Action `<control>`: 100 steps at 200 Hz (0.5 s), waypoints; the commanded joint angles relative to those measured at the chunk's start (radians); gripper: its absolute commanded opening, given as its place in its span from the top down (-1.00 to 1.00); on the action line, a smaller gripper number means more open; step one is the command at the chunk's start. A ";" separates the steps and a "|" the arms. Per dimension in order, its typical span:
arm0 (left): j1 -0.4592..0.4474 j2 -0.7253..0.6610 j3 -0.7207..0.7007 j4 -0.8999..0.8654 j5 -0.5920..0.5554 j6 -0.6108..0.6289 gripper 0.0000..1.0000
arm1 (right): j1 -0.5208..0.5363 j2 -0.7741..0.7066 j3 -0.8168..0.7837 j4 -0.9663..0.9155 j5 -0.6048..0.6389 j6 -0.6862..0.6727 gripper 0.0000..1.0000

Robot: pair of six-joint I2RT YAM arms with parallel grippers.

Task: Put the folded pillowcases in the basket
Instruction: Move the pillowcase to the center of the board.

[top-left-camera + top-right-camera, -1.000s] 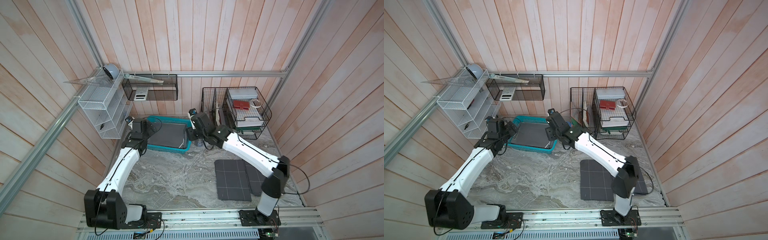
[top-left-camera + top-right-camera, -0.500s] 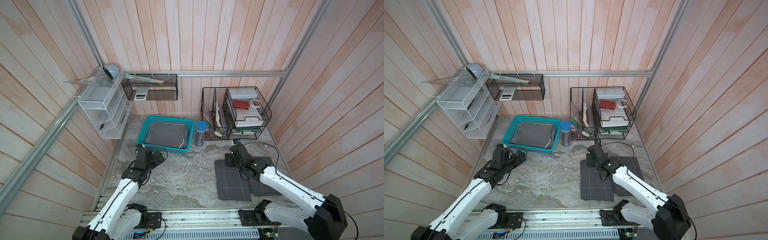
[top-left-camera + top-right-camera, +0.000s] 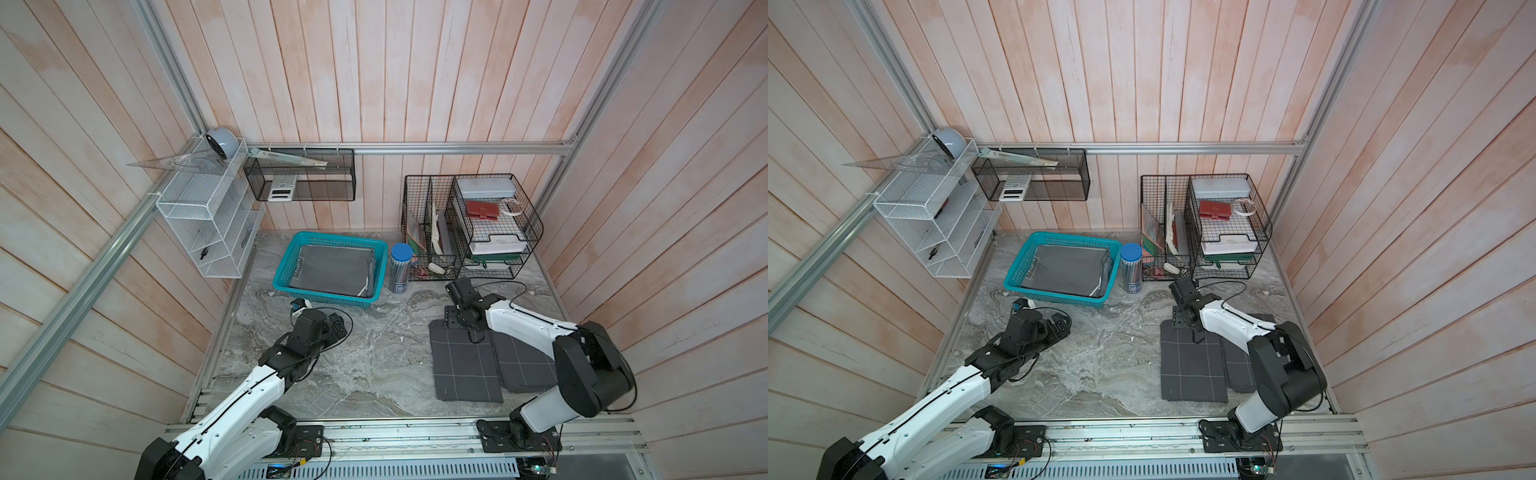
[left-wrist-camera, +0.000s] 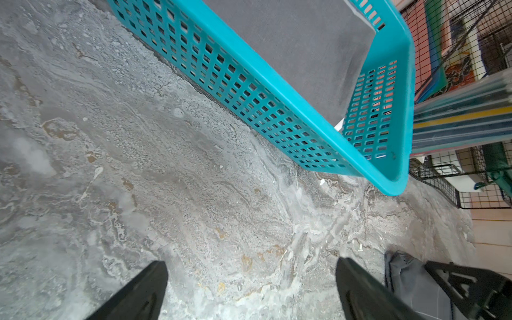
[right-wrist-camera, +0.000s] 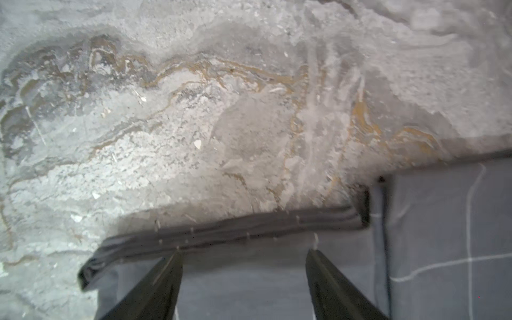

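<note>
1. Left pincer is over the marble surface, with the teal basket just beyond it.
2. A folded grey pillowcase lies flat in that basket.
3. Right pincer is at the far edge of a checked pillowcase; a second checked pillowcase lies beside, partly under the arm.
4. Blue-capped tube stands beyond both pincers, just beside the basket.

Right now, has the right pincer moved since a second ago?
Yes. From the basket, the right pincer has moved right, over the checked cloth.

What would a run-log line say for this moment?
basket: holds grey pillowcase | left pincer: open, empty | right pincer: open at checked pillowcase edge
</note>
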 commanded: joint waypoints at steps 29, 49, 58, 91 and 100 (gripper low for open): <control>-0.005 -0.008 -0.021 0.023 -0.039 -0.004 -1.00 | 0.116 0.132 0.076 -0.062 -0.023 -0.018 -0.54; -0.005 -0.014 -0.021 0.020 -0.046 0.001 -1.00 | 0.178 0.166 0.106 -0.059 -0.033 0.002 -0.54; -0.005 -0.011 -0.021 0.022 -0.048 0.000 -1.00 | 0.206 0.175 0.118 -0.050 -0.046 0.011 -0.53; -0.006 0.003 -0.023 0.042 -0.037 -0.008 -1.00 | 0.318 0.193 0.189 -0.071 -0.046 0.031 -0.54; -0.005 0.010 -0.023 0.046 -0.034 -0.010 -1.00 | 0.336 0.180 0.200 -0.074 -0.053 0.035 -0.54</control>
